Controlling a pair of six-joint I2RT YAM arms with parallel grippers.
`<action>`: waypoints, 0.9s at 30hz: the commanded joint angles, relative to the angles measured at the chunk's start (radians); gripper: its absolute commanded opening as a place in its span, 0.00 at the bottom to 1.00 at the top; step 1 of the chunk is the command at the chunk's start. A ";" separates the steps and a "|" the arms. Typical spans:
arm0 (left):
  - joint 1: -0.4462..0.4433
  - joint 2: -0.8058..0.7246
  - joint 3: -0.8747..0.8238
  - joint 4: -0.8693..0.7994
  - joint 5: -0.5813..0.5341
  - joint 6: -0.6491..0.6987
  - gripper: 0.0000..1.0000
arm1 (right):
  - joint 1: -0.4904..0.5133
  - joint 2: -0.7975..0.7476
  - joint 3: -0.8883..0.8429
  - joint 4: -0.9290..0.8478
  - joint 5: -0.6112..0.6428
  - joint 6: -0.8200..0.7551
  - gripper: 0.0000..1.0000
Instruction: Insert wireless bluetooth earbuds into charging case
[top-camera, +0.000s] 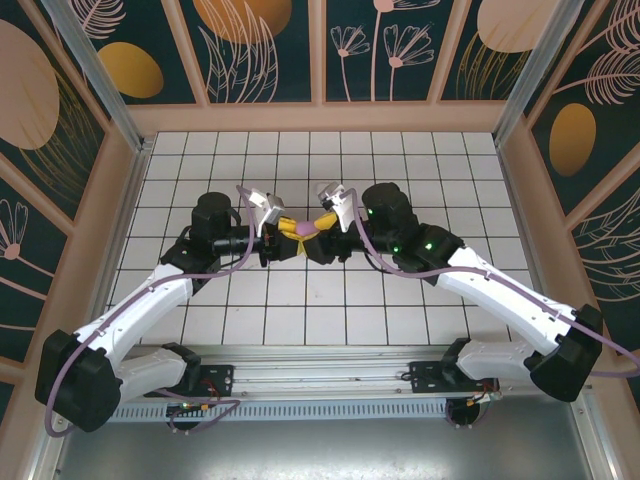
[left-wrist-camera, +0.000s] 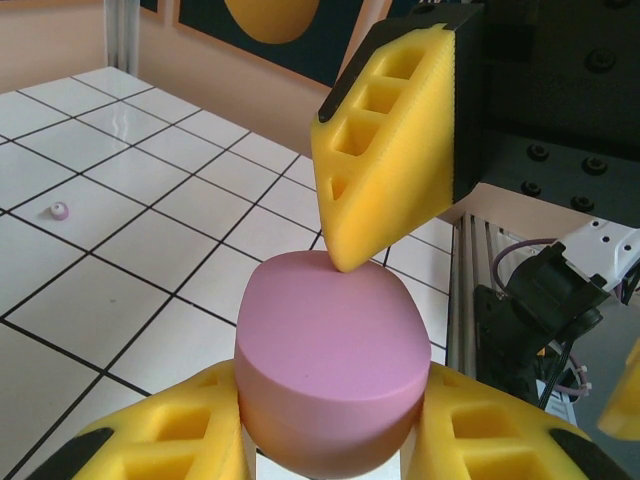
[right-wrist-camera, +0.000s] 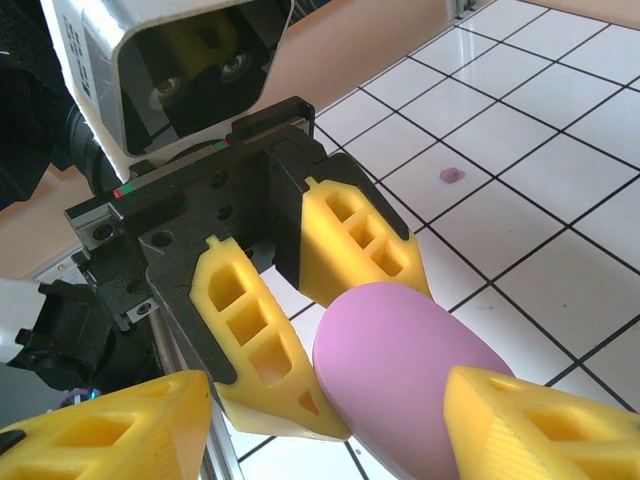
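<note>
inside the left hand (left-wrist-camera: 325, 445), a pink oval piece (left-wrist-camera: 325, 350) touches the right hand (right-wrist-camera: 328, 395).

Left gripper (top-camera: 289, 235) in from 8 o'clock, clamped on purple oval piece (left-wrist-camera: 330, 350); right gripper (top-camera: 322, 232) from 4 o'clock, jaws apart.

Entry: purple oval piece (left-wrist-camera: 330, 370), the one item I have in hand.

Look: smooth, matte, pinkish-purple. It is a thick rounded pebble with one flat face, and I can make out no seam or opening.

Pose: held above the tiled worktop (left-wrist-camera: 150, 200), flat face up in the left wrist view.

Hold: the left gripper (left-wrist-camera: 330, 435) clamps its two sides. One finger (left-wrist-camera: 390, 150) of the right gripper (right-wrist-camera: 330, 430) touches its upper edge with its tip, and the other stands clear.

Contents: I cannot tell whether it opens or holds anything.
</note>
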 joint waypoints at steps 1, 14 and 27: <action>-0.011 -0.036 0.014 0.060 0.065 0.010 0.25 | 0.010 0.036 0.024 -0.033 0.010 -0.023 0.63; -0.011 -0.049 0.023 0.029 0.081 0.028 0.25 | -0.044 -0.109 -0.019 -0.095 0.073 -0.051 0.64; -0.011 -0.048 0.046 0.033 0.107 0.010 0.25 | -0.069 -0.096 -0.053 -0.063 -0.084 -0.070 0.67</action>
